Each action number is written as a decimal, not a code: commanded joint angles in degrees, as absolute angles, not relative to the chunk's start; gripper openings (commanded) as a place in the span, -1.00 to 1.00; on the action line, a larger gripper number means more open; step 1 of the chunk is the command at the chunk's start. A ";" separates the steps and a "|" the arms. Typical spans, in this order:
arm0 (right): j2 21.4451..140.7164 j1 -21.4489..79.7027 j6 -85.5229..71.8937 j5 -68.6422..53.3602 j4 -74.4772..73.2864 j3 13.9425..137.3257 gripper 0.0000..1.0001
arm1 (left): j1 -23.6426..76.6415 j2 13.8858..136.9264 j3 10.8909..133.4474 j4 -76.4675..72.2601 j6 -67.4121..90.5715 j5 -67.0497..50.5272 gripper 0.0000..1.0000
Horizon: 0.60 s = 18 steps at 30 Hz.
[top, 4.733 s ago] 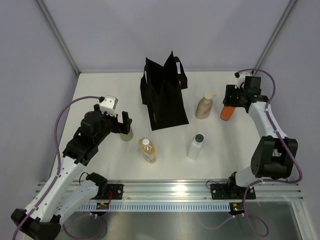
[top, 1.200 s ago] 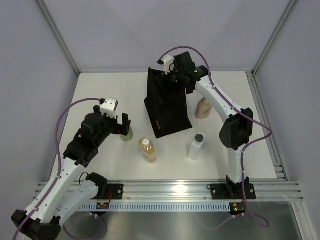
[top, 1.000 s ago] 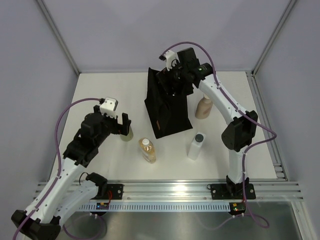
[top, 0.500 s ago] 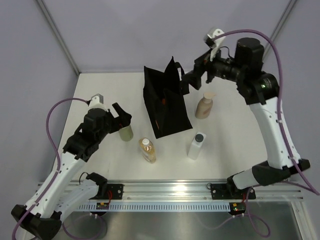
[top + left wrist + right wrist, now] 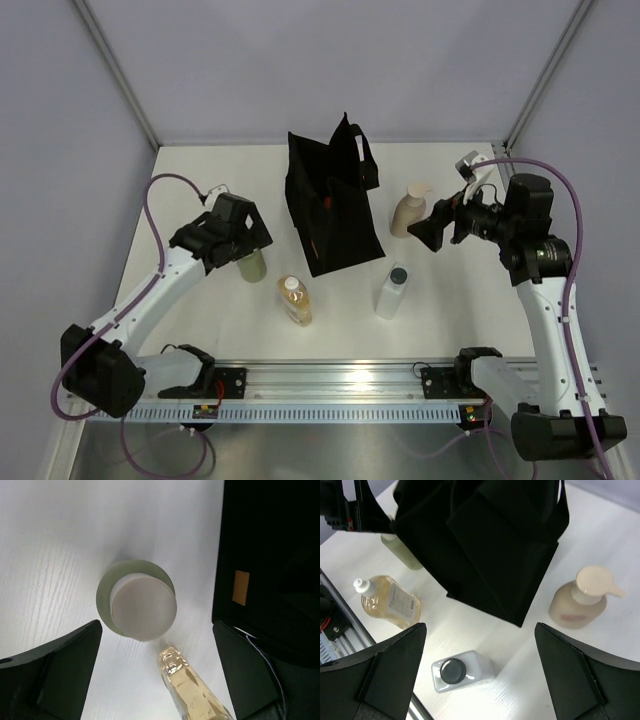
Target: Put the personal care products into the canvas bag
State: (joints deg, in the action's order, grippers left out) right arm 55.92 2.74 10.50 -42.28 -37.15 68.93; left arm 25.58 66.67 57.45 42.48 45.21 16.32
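Note:
The black canvas bag (image 5: 330, 205) stands upright at the table's middle back, also seen in the right wrist view (image 5: 485, 535). A beige pump bottle (image 5: 408, 212) (image 5: 580, 600) stands to its right. In front stand a clear bottle with a black cap (image 5: 392, 291) (image 5: 462, 670) and an amber bottle (image 5: 295, 300) (image 5: 197, 690). My left gripper (image 5: 243, 243) (image 5: 155, 675) hangs open just above the pale olive bottle (image 5: 252, 266) (image 5: 137, 600), apart from it. My right gripper (image 5: 445, 228) (image 5: 487, 675) is open and empty, in the air right of the pump bottle.
A metal rail (image 5: 340, 385) runs along the near table edge by the arm bases. White walls and frame posts (image 5: 115, 75) close the back and sides. The amber bottle lies close to the olive bottle and the bag's front corner.
My right arm has pulled away from the bag's mouth to the right and up. My left gripper has come down over the olive bottle. The orange bottle no longer shows on the table.

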 commanded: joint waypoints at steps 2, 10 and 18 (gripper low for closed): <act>52.74 -0.34 10.90 -47.54 -32.61 63.13 0.99 | 25.49 71.71 60.91 43.07 44.74 21.17 0.98; 51.68 -7.73 8.61 -55.54 -27.07 56.25 0.99 | 25.49 77.69 59.86 39.65 45.18 21.71 0.93; 50.89 -9.14 9.58 -56.51 -27.42 55.11 0.99 | 25.49 79.01 58.88 37.53 45.62 22.85 0.79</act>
